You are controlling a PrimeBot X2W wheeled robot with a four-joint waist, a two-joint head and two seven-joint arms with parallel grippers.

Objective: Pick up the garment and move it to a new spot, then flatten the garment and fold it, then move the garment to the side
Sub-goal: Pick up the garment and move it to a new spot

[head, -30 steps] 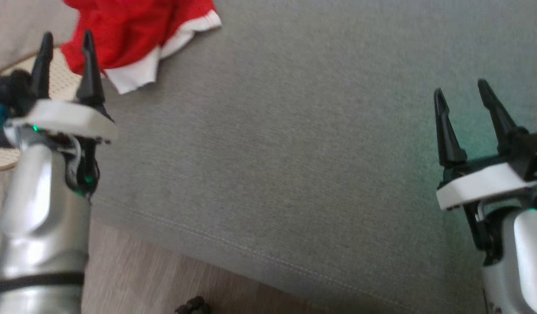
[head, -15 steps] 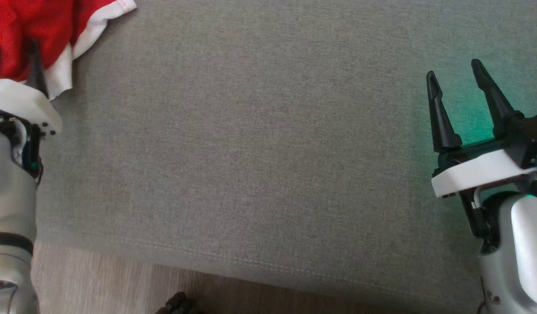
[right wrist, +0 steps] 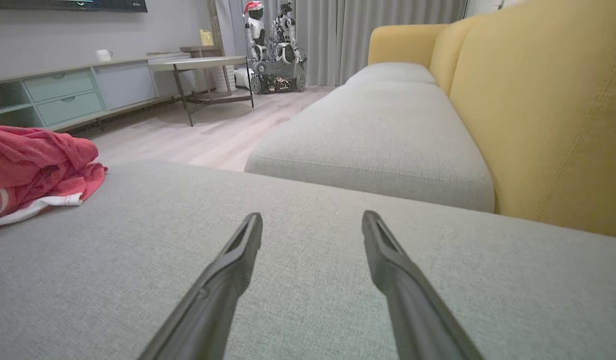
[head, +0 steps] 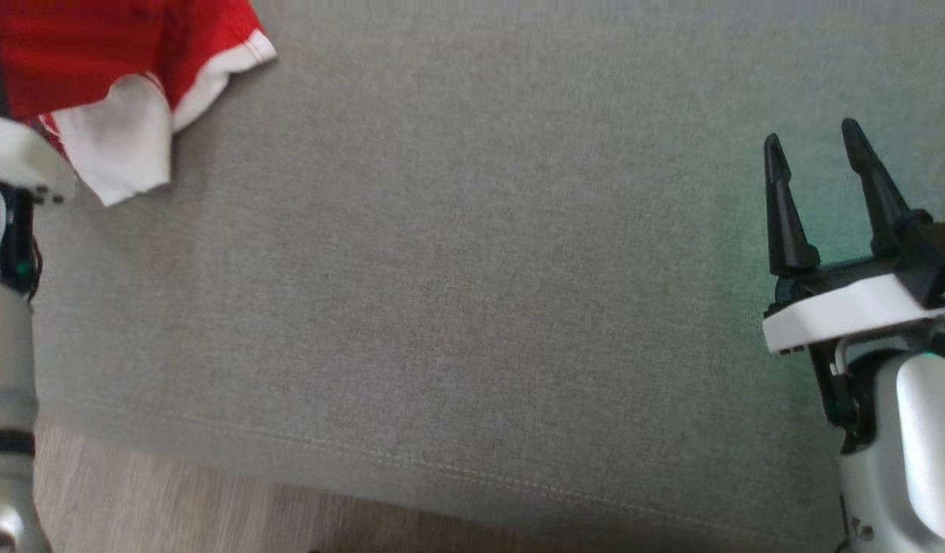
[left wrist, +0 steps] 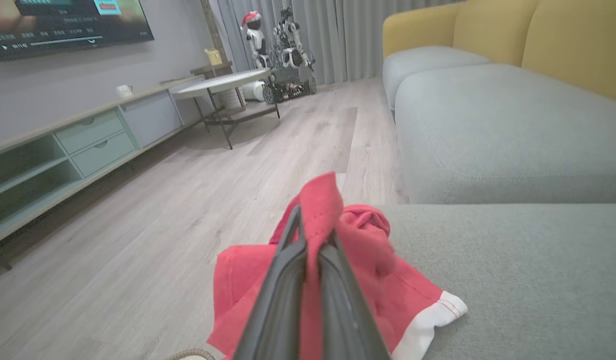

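Note:
The garment [head: 119, 61] is red with white hems and lies bunched at the left end of the grey sofa cushion [head: 472, 269]. In the left wrist view my left gripper [left wrist: 313, 230] is shut on a raised fold of the garment [left wrist: 388, 280], and red cloth sticks up between the fingertips. In the head view its white wrist plate [head: 11, 153] sits at the left edge, beside the cloth. My right gripper [head: 814, 146] hovers open over bare cushion at the right, far from the garment [right wrist: 37, 165], with nothing between its fingers [right wrist: 237, 250].
The cushion's front seam [head: 441, 468] runs above the wooden floor [head: 173, 507]. A yellow backrest [right wrist: 538, 125] rises behind the seat. Across the floor stand a round side table [left wrist: 222, 82], a low cabinet [left wrist: 62, 145] and another robot [left wrist: 277, 55] by the curtains.
My left gripper has gone from open to shut, pinching a fold of the garment. The head camera has shifted. My right gripper stays open in much the same place.

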